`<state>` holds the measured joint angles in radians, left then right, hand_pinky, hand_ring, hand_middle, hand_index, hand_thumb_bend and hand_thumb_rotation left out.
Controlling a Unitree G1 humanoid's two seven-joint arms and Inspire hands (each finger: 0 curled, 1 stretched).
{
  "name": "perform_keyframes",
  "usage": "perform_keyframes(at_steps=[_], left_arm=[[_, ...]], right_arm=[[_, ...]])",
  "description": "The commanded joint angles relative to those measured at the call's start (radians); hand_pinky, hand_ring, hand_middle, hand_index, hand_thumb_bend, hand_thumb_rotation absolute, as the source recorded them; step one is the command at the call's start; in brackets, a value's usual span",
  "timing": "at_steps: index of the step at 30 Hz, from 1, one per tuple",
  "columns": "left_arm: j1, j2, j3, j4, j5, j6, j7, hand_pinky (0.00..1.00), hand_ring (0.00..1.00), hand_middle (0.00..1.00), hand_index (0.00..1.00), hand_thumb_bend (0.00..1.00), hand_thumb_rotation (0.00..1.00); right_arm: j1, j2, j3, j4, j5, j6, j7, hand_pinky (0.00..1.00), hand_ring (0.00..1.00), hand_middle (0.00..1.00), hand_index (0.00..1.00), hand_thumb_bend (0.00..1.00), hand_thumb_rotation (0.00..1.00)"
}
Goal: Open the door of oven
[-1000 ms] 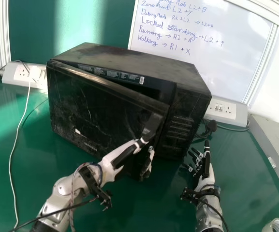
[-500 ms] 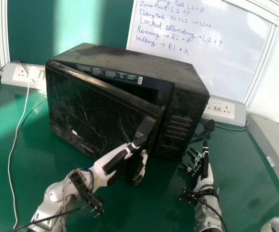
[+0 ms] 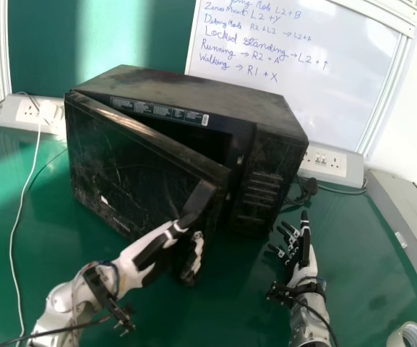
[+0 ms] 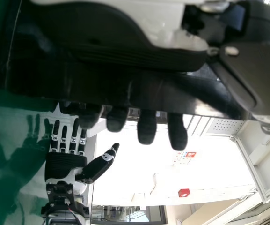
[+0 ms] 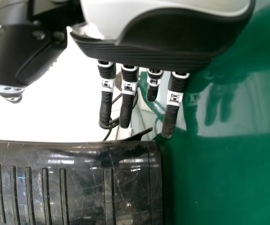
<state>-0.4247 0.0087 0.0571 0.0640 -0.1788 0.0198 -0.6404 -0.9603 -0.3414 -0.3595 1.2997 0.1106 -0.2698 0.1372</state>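
Your silver left forearm [image 3: 60, 307] comes in from seven o'clock in the head view and aims toward two o'clock, ending in the white-and-black jointed left hand [image 3: 139, 253]; its fingers look curled, with the thumb [image 3: 198, 199] stretched toward one o'clock. Your silver right forearm [image 3: 309, 318] enters from five o'clock, its matching white-and-black right hand [image 3: 304, 273] pointing to twelve, fingers [image 3: 293, 238] relaxed and slightly spread.

glossy green tabletop [image 3: 230, 311] | along back edge, white socket panels [image 3: 9, 119] | behind, green board [image 3: 42, 43] beside whiteboard [image 3: 302, 94] with blue handwriting [image 3: 255, 56] | at right, white wall [image 3: 410, 137] | at left, pale light
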Motion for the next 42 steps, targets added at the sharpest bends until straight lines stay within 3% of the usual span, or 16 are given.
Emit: perform_keyframes(at_steps=[1, 8, 14, 22, 29, 34, 39, 42], left_arm=[[0.074, -0.002, 0.065, 0.014, -0.093, 0.033, 0.05, 0.0, 0.04, 0.08, 0.09, 0.7, 0.68], [0.118, 0.032, 0.092, -0.06, -0.175, 0.118, 0.035, 0.0, 0.04, 0.08, 0.08, 0.7, 0.63], [0.152, 0.034, 0.112, -0.101, -0.244, 0.109, -0.015, 0.0, 0.03, 0.08, 0.09, 0.63, 0.61], [0.215, 0.036, 0.108, -0.18, -0.255, 0.119, -0.023, 0.0, 0.04, 0.08, 0.09, 0.62, 0.62], [0.3, 0.018, 0.094, -0.293, -0.274, 0.168, -0.014, 0.01, 0.05, 0.08, 0.09, 0.57, 0.62], [0.354, 0.037, 0.11, -0.368, -0.329, 0.225, -0.044, 0.0, 0.03, 0.07, 0.09, 0.58, 0.59], [0.403, 0.066, 0.135, -0.419, -0.32, 0.204, -0.046, 0.0, 0.04, 0.08, 0.1, 0.53, 0.59], [0.421, 0.079, 0.146, -0.424, -0.305, 0.135, -0.06, 0.0, 0.04, 0.08, 0.09, 0.48, 0.61]], right_arm=[[0.065, 0.01, -0.004, 0.031, 0.001, 0.035, -0.015, 0.61, 0.74, 0.78, 0.76, 0.9, 0.85], [0.067, 0.01, -0.001, 0.032, -0.004, 0.032, -0.019, 0.6, 0.73, 0.78, 0.76, 0.92, 0.85], [0.066, 0.011, -0.006, 0.034, 0.001, 0.034, -0.023, 0.61, 0.73, 0.78, 0.76, 0.92, 0.85], [0.065, 0.014, -0.006, 0.034, 0.0, 0.028, -0.028, 0.61, 0.73, 0.78, 0.76, 0.88, 0.85], [0.065, 0.013, -0.008, 0.033, 0.001, 0.017, -0.024, 0.63, 0.74, 0.78, 0.76, 0.86, 0.86], [0.06, 0.008, -0.011, 0.033, 0.004, 0.022, -0.02, 0.62, 0.73, 0.78, 0.75, 0.91, 0.85], [0.054, 0.001, -0.007, 0.034, -0.003, 0.029, -0.025, 0.62, 0.73, 0.76, 0.73, 0.9, 0.84], [0.051, -0.003, -0.005, 0.033, -0.005, 0.03, -0.026, 0.61, 0.72, 0.76, 0.73, 0.9, 0.85]])
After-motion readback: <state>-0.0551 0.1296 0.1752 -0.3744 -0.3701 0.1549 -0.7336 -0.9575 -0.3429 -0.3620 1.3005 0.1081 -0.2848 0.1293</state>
